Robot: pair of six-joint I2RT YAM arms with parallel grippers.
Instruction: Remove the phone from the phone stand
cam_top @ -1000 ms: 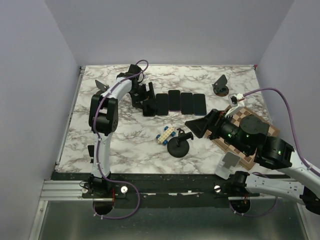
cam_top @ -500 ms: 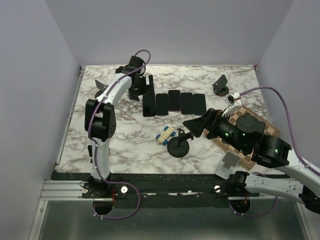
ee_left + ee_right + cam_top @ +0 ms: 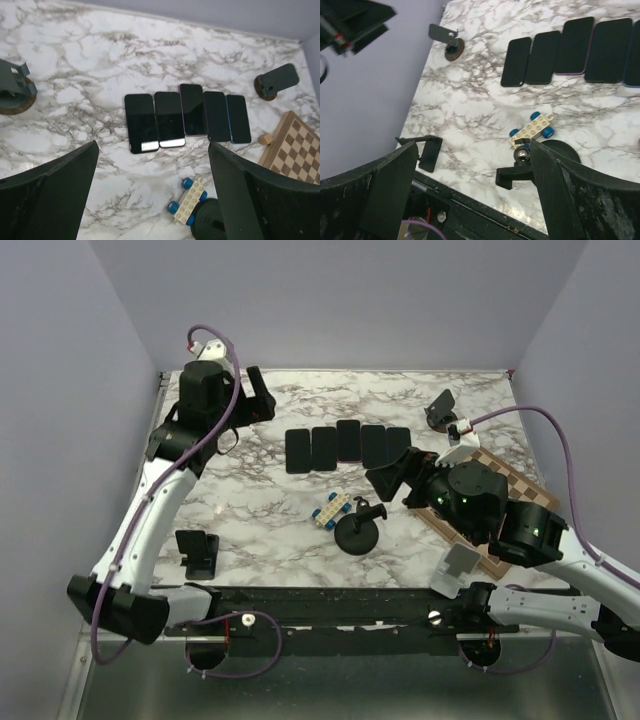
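Several dark phones (image 3: 348, 445) lie flat, side by side, in a row at the table's middle, also in the left wrist view (image 3: 185, 120) and the right wrist view (image 3: 570, 50). No phone sits on any stand that I see. A black round-base phone stand (image 3: 358, 530) with a ball joint (image 3: 520, 167) stands empty in front of the row. My left gripper (image 3: 258, 398) hangs open high over the back left, its fingers wide (image 3: 155, 200). My right gripper (image 3: 390, 478) is open above the black stand (image 3: 475, 195), holding nothing.
Other empty stands: back right (image 3: 440, 410), front left (image 3: 197, 552), back left (image 3: 12, 92). A white and blue toy brick car (image 3: 332, 510) lies beside the black stand. A wooden chessboard (image 3: 500, 500) lies at the right, a white piece (image 3: 460, 565) at its near corner.
My left gripper has left the leftmost phone and risen back to the left. My right gripper has edged a little further back. The phones have not moved.
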